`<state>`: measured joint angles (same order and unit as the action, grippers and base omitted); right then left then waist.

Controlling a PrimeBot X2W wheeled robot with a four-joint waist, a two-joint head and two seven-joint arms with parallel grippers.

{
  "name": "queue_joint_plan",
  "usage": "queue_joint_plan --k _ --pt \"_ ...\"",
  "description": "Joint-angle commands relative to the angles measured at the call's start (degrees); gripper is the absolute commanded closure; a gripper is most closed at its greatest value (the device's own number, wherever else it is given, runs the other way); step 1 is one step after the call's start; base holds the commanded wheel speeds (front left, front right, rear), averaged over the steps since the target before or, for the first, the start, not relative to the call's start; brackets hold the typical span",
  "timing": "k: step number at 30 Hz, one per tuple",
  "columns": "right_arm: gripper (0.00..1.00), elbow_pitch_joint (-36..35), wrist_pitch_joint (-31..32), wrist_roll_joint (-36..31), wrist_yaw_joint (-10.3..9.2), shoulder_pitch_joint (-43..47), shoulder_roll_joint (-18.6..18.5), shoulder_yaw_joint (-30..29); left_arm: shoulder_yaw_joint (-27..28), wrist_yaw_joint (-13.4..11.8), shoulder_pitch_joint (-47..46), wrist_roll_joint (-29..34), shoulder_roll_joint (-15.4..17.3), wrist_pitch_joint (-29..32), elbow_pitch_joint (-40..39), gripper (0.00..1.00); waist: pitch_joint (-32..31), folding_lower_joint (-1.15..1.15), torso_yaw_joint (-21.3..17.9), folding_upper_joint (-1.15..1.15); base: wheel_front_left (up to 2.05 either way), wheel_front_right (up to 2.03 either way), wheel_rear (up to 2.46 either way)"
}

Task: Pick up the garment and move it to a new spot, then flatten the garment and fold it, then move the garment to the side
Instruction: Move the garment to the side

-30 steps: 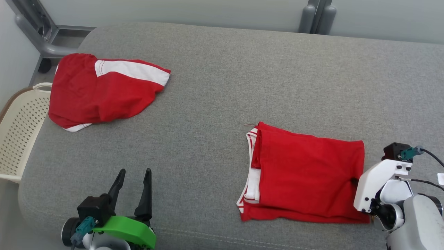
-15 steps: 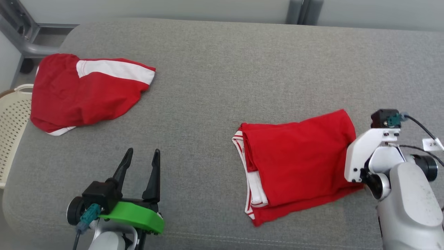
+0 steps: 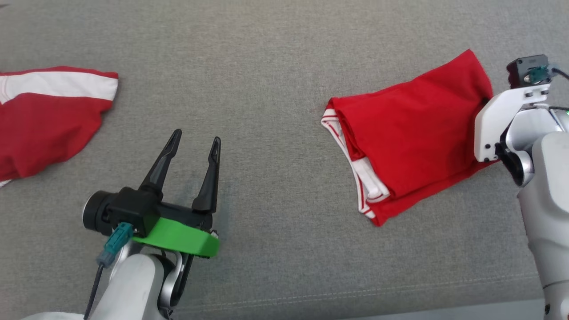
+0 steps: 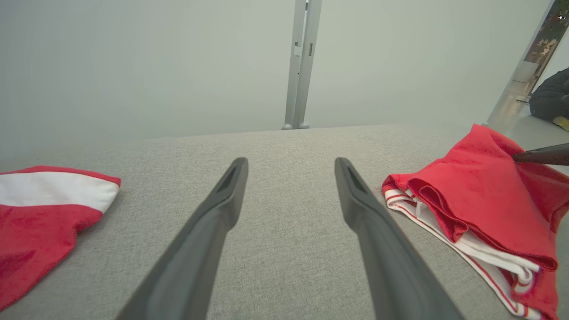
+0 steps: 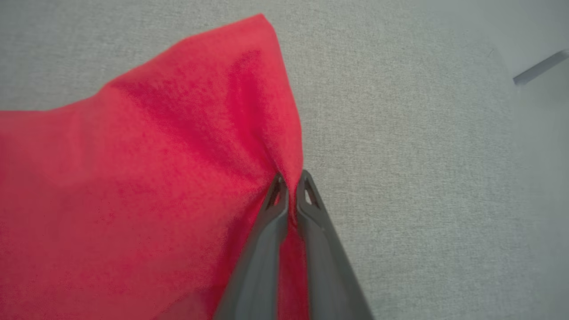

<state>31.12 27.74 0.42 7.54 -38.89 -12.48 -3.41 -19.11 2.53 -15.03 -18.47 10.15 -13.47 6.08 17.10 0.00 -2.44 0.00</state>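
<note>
The folded red garment (image 3: 413, 129) with white trim lies on the right of the grey padded surface, its trimmed edge toward the middle. My right gripper (image 5: 291, 182) is shut on the garment's (image 5: 155, 178) right edge, and the cloth puckers between the fingertips. In the head view the white right wrist housing (image 3: 493, 124) covers that spot. The pinched corner rises a little in the left wrist view, on the garment (image 4: 480, 195). My left gripper (image 3: 195, 141) hovers open and holding nothing over bare surface at the lower left, its fingers (image 4: 222, 209) spread wide.
A second red garment (image 3: 44, 120) with a white band lies at the left edge, also the left garment (image 4: 40, 209) in the left wrist view. Bare grey surface (image 3: 275, 66) separates the two. The surface's front seam (image 3: 355, 293) runs along the bottom. A grey post (image 4: 302, 62) stands behind.
My right gripper closed on the garment's right edge and pulled it up and away, so the garment turned and slid. The head camera tilted down and right. The left gripper stayed open.
</note>
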Motion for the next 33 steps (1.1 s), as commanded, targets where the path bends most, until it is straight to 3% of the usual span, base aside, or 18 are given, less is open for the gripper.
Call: queue_joint_plan --k 1,14,27,33 --pt "1.00 1.0 -1.4 0.1 -0.10 -2.2 -1.6 0.8 -0.5 0.2 -2.0 0.9 0.9 0.6 -1.3 0.00 6.1 0.00 -5.8 0.00 0.00 0.00 0.00" --pt "1.00 10.1 -8.4 -0.7 -0.11 -13.7 -13.1 6.6 -5.6 1.2 -5.1 4.6 2.4 5.7 -10.6 0.00 13.7 0.00 -9.9 0.00 0.00 0.00 0.00" --pt "1.00 15.6 -13.6 -6.7 -0.11 -19.2 -21.1 1.0 -11.1 2.7 -7.9 6.6 2.8 10.0 -15.8 0.00 18.8 0.00 -8.8 0.00 0.00 0.00 0.00" --pt "1.00 17.0 -15.4 -10.8 -0.11 -20.2 -22.7 -3.4 -13.4 3.2 -8.5 6.7 2.7 11.2 -16.4 0.00 19.5 0.00 -7.7 0.00 0.00 0.00 0.00"
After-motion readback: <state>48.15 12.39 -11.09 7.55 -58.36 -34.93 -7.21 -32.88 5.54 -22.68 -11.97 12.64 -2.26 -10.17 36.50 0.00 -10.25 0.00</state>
